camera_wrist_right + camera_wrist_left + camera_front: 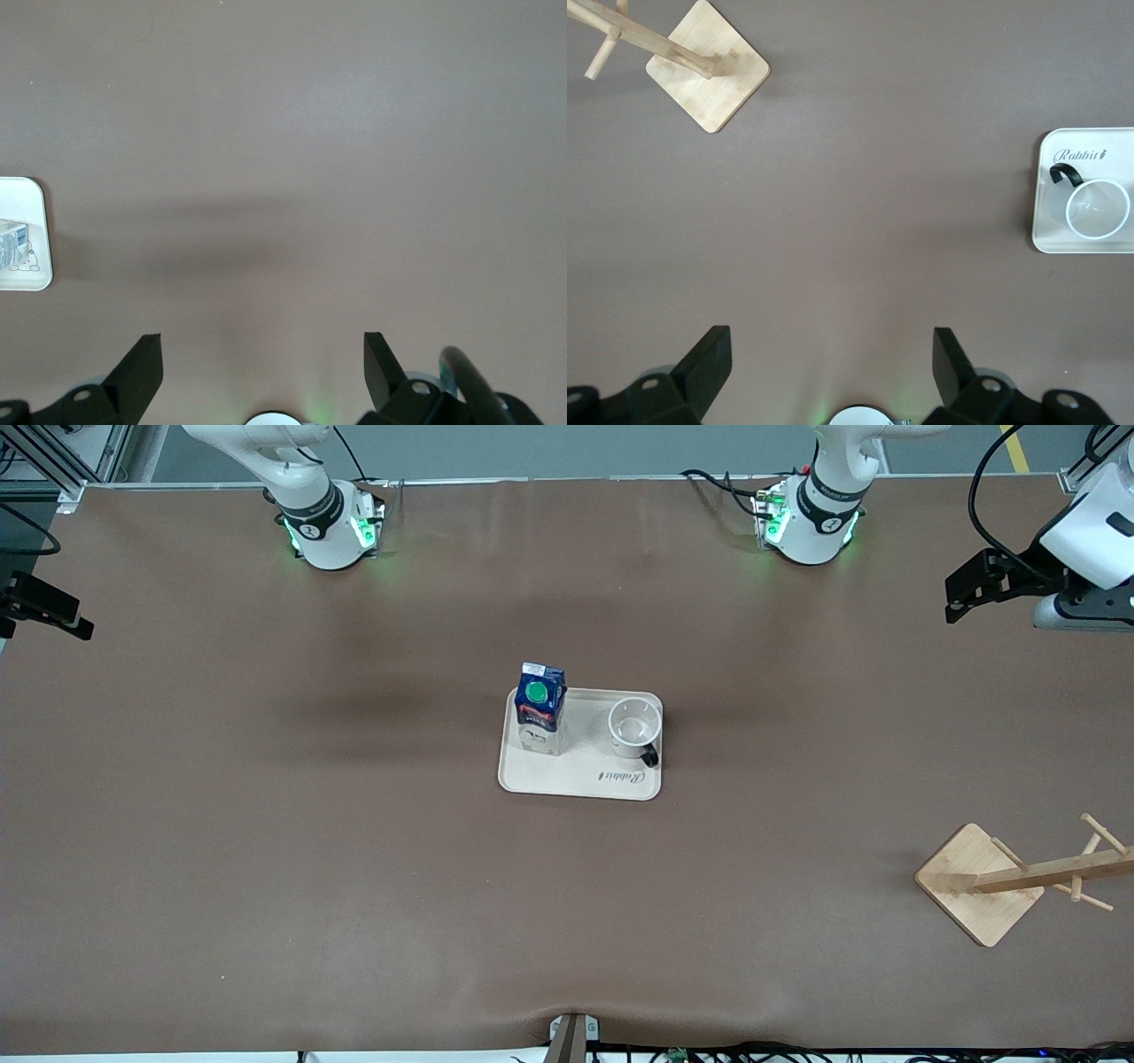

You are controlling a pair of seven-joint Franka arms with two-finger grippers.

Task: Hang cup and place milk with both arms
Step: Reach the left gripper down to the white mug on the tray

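above bare table, both pincers agape

Both arms raised, fingers [709, 363] apart.

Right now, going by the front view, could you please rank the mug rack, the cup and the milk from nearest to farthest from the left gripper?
The left gripper hangs open over the left arm's end of the table.
1. Wooden mug rack, at that same end, nearer the front camera.
2. Cup, on the tray mid-table, on its side toward the left arm.
3. Milk, on the tray's side toward the right arm.
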